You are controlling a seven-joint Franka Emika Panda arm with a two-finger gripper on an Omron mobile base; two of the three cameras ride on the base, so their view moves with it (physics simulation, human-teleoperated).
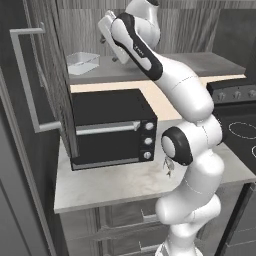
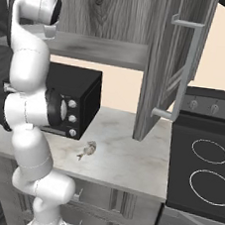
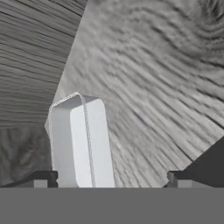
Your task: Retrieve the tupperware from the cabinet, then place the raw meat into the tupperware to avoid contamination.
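Open grey cabinet [image 1: 35,90] shelf bearing tupperware [image 1: 82,62], jaws spread wide near it, black toaster oven [image 1: 112,127] below, raw meat [image 2: 87,150] on marbled tabletop [image 2: 123,161], stove [image 2: 203,160] beside.

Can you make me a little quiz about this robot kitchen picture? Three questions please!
1. True or false: the tupperware sits on the cabinet shelf above the oven.
2. Where does the meat lie? A) inside the tupperware B) on the counter in front of the oven C) on the stove
3. Fill in: the claw is ____, with the tupperware just ahead of it.

Key: 1 true; 2 B; 3 open
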